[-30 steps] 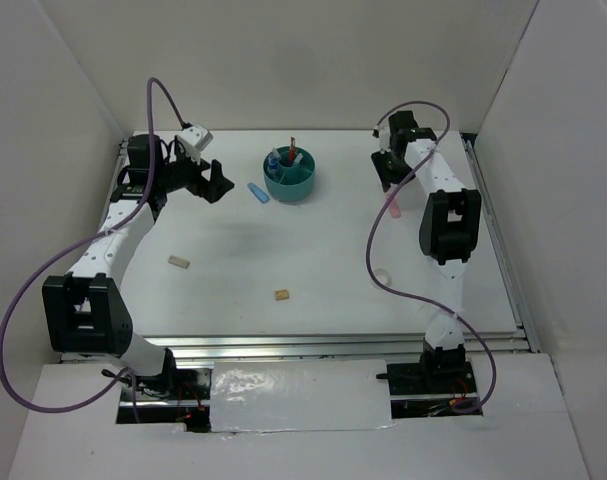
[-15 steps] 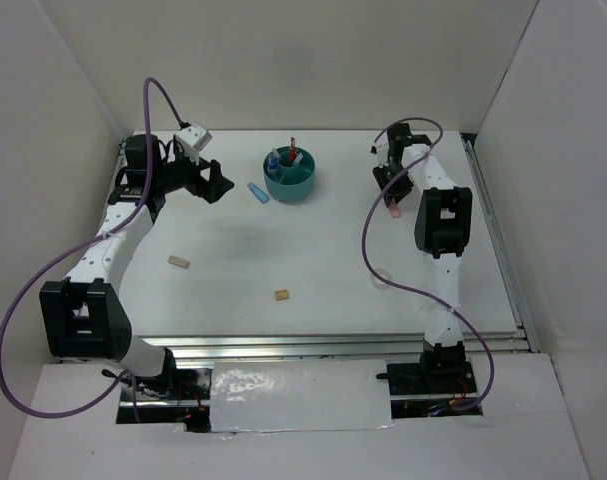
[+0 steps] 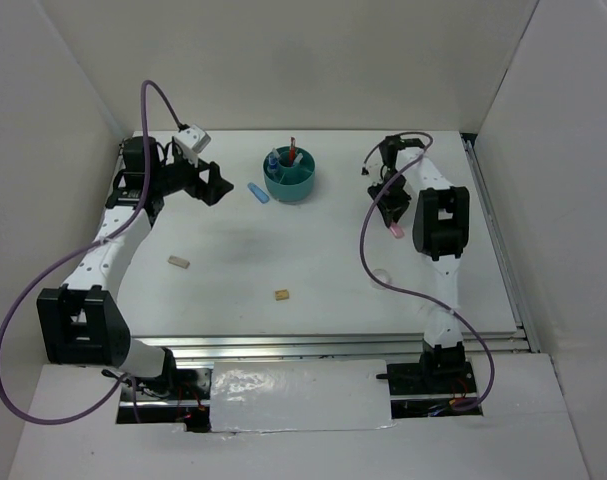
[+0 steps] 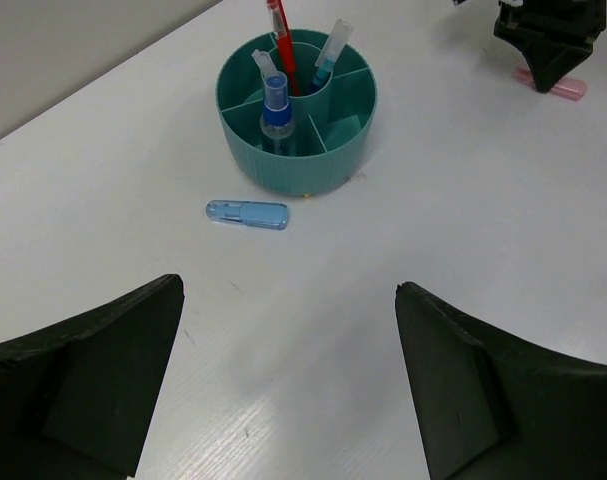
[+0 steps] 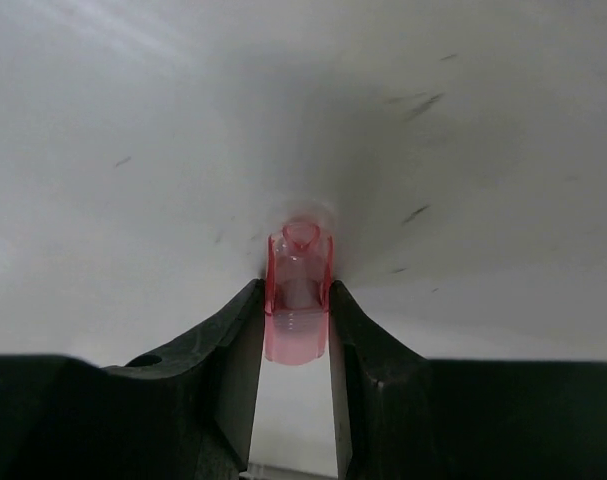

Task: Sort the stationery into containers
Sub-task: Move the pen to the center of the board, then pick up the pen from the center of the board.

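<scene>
Checking the right wrist view, I find the right hand (image 5: 296, 300) clamped on the pink eraser (image 5: 299, 262): both fingers (image 5: 223, 360) press its long sides, and its far end meets the counter (image 5: 433, 120). From above, this hand sits to the right of the organiser (image 3: 290, 180), well apart from it, with the eraser showing just on the near side of the fingertips.

The left hand (image 4: 288, 385) hangs with its fingers spread wide and nothing between them. I read it as left of the organiser, aimed toward it, above the counter.

The organiser stands at the far middle of the counter. A red pen (image 4: 279, 45) and one blue-white pen (image 4: 328, 55) stand in the central cup. A small blue-white spray bottle stands in an outer compartment on the side facing the left hand.

Loose items on the counter:
- The blue eraser (image 4: 247, 214) lies flat, just beside the organiser on its left.
- One tan block (image 3: 178, 262) lies right of the left arm (image 3: 108, 240); a second tan block (image 3: 281, 295) lies toward the near middle.
- The tape ring (image 3: 381, 276) shows faintly beside the right arm (image 3: 441, 225), on the near side of the pink eraser.
</scene>
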